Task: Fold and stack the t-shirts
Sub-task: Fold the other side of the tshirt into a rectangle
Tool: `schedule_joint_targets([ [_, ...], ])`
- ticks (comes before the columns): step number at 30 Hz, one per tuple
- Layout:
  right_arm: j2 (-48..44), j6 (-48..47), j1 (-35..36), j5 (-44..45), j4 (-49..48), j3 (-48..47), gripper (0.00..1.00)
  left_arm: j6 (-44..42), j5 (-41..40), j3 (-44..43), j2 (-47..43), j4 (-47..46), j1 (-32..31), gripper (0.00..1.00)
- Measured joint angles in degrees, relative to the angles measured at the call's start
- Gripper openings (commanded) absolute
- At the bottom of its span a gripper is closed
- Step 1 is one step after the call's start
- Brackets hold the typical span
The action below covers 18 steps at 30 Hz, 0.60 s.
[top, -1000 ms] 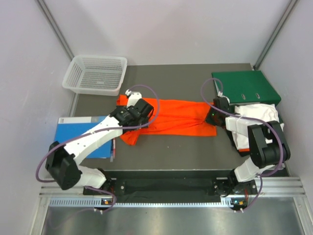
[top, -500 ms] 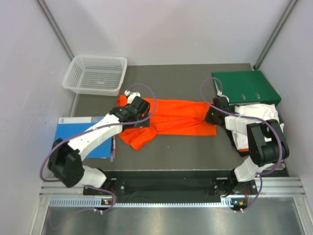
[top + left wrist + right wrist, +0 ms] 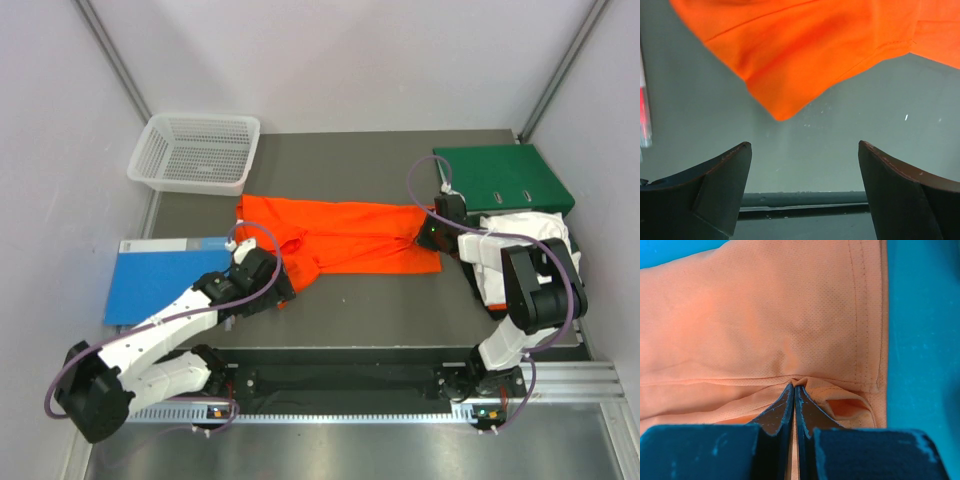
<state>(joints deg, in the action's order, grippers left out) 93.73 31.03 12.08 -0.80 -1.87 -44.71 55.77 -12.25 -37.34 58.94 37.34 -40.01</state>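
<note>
The orange shirt [image 3: 350, 235] lies spread across the middle of the table [image 3: 380, 160], long side running left to right, mostly flat with a loose flap turned over at its near-left corner. It looks light, thin and limp – a fine knit that will sag, crease and slide over itself rather than hold a line, so I judge it best taken at hems and corners, where the stitched edge gives the fingers something firm, and carried by two points at once to keep the fold straight. The right gripper [image 3: 794, 390] has its fingers pressed tightly together on a small ridge of orange cloth just inside the hem at the shirt's right edge. The left gripper [image 3: 804, 150] is spread wide and holds nothing; it hangs low over bare table just near of the pointed near-left corner, not touching it, and that corner seems the natural hold. The white basket [image 3: 195, 185] sits at the far left, right next to the shirt's far-left corner, and nothing shows inside it. At the right, a white pile [image 3: 530, 232] of cloth lies partly under the right arm, touching a green binder [image 3: 505, 175] – how many garments it holds I cannot tell. A blue folder [image 3: 150, 280] lies at the near left.
</note>
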Motion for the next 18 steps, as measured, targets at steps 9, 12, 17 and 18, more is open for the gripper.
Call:
schedule_joint_targets([
  [9, 0.79, 0.02, -0.57, -1.95, -0.81, -0.39, 0.00, 6.34, -0.22, 9.57, -4.52, -2.62, -0.02, 0.75],
  [12, 0.79, 0.02, -0.72, -2.25, -0.81, -0.39, 0.00, 7.17, -0.55, 10.78, -3.19, -4.22, -0.31, 0.70],
  [17, 0.79, 0.02, -1.01, -2.80, -0.76, -0.39, 0.00, 7.76, -1.38, 11.23, -0.02, -8.72, -0.83, 0.59],
  [18, 0.79, 0.02, -1.01, -2.82, -0.76, -0.39, 0.00, 7.78, -1.77, 11.32, 0.52, -9.79, -0.92, 0.56],
])
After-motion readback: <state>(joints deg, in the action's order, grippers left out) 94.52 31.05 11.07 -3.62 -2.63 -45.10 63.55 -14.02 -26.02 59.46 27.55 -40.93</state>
